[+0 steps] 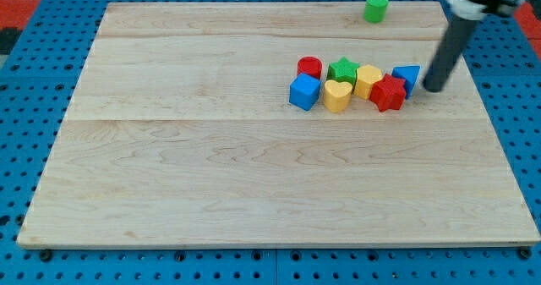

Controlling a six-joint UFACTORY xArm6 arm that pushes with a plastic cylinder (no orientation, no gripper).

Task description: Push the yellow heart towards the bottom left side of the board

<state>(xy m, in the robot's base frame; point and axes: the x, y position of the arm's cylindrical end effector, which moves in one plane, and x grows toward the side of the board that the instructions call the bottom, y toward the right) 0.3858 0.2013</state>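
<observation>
The yellow heart (336, 95) lies right of the board's centre, in a tight cluster. It touches a blue cube (304, 91) on its left and sits below a green star (342, 70). A red cylinder (310, 67) is at the cluster's upper left. A yellow block (368, 79), a red star (388, 92) and a blue block (407, 79) follow to the right. My tip (434, 89) stands just right of the blue block, about 115 pixels right of the yellow heart.
A green cylinder (376, 7) stands alone near the board's top edge. The wooden board (211, 167) lies on a blue perforated table. The dark rod rises from my tip towards the view's upper right.
</observation>
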